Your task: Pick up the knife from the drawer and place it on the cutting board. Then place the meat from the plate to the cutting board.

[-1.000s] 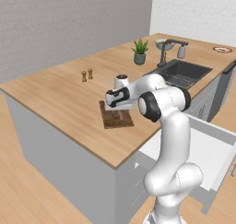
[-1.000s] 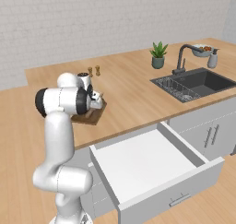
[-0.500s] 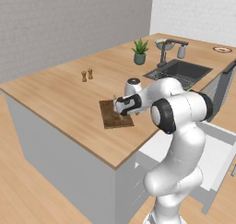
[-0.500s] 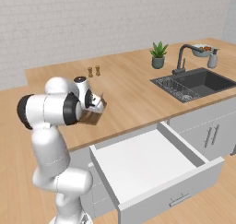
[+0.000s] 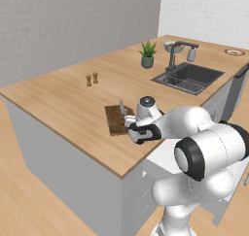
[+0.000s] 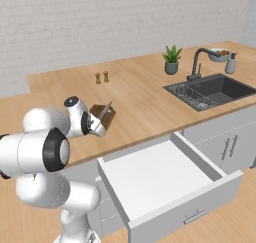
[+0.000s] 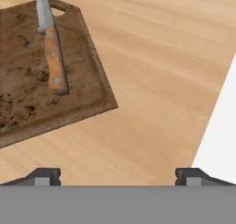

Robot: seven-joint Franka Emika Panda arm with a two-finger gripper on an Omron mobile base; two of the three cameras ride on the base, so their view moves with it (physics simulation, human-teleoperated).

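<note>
End effector (image 7: 117, 174): spread wide, grasping nothing, hovering over bare worktop (image 7: 161, 71) just beside cutting board (image 7: 46, 71). Knife (image 7: 51, 48): on cutting board, wooden handle toward camera. Drawer (image 6: 155, 179): pulled out, white inside bare. Step in hand, by judgement: first placement complete, meat transfer pending. Next move calls for travel toward plate (image 5: 235, 52), far beyond sink (image 5: 187, 77). Against earlier frame: arm drawn back from board toward worktop edge.
</note>
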